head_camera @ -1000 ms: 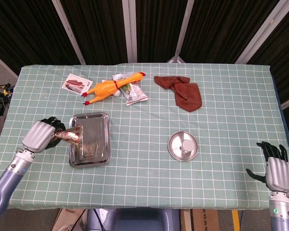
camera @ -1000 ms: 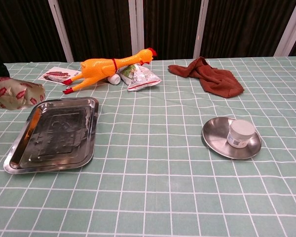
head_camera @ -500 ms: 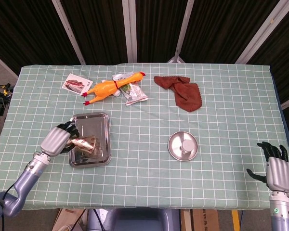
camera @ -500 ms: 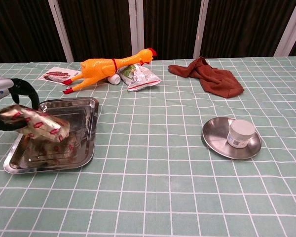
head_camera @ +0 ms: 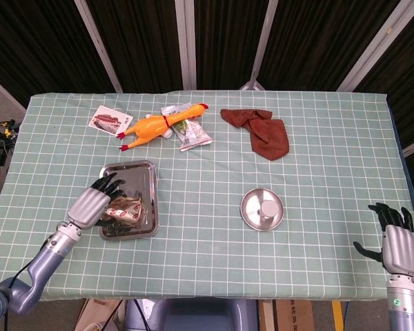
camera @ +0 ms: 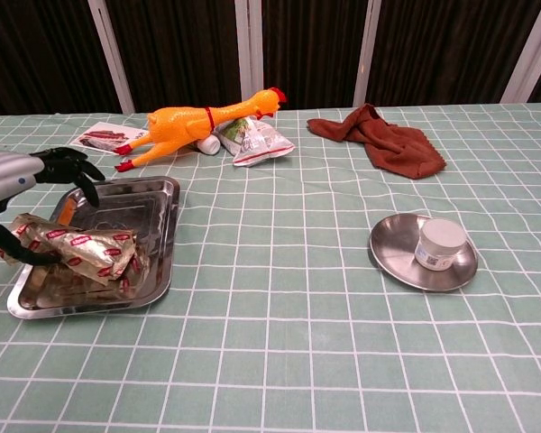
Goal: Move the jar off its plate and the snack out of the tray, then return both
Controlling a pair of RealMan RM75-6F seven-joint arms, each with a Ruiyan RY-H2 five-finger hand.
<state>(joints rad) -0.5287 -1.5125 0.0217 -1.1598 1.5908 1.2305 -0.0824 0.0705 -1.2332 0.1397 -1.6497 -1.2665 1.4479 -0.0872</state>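
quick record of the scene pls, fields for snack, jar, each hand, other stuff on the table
snack: packet lying in the tray
jar: white, upright on its plate, jar at
left hand: over the tray, fingers spread above the packet; grip unclear
right hand: open, off the table's near right corner
other: rubber chicken, brown cloth, green packet, card

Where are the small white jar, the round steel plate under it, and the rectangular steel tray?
small white jar [camera: 440,242], chest view, side wall
round steel plate [camera: 389,250], chest view, left rim
rectangular steel tray [camera: 159,236], chest view, right wall
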